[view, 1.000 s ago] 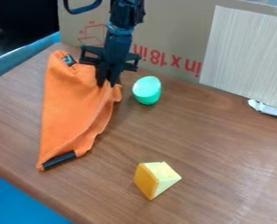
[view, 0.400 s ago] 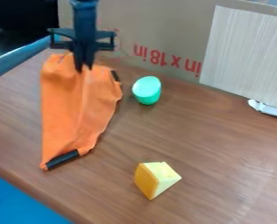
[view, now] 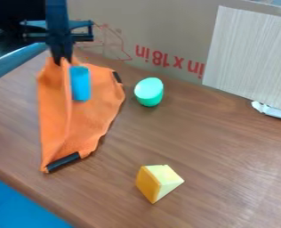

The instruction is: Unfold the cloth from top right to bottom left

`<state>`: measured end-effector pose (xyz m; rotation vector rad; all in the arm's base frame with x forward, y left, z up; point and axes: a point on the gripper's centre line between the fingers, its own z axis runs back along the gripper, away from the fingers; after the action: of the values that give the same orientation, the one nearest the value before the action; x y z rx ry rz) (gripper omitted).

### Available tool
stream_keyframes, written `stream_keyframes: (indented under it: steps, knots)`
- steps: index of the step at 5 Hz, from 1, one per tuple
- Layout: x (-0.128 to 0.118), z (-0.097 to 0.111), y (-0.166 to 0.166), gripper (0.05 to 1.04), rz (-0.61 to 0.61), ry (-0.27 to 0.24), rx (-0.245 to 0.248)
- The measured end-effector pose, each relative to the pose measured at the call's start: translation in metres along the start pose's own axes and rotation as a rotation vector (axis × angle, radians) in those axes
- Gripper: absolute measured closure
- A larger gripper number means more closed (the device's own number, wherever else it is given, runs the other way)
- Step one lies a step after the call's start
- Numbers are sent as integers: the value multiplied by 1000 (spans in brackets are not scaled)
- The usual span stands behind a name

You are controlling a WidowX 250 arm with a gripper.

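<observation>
- In the camera view, the orange fabric cloth (view: 86, 120) is stretching from near the wooden tabletop's (view: 214, 133) far left corner towards its near edge, its long axis running below the black two-finger gripper (view: 62, 61).
- The gripper is apparently pinching the cloth's far end, narrowly.
- Lying around: one cloth, one blue cylinder (view: 80, 83), one rounded green cup (view: 149, 94), one yellow wedge (view: 158, 181).

Arm (view: 57, 13) upright at upper left, in from top edge; tool (view: 63, 61) points down, fingers nearly together.
</observation>
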<state>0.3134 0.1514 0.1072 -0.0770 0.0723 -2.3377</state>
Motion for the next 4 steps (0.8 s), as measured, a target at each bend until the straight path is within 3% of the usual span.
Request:
stream_keyframes:
  steps: [3, 4]
  knots:
    - [-10, 7, -81, 1007, -7, -36, 77]
    - [-7, 18, -104, 1007, 1, -28, 110]
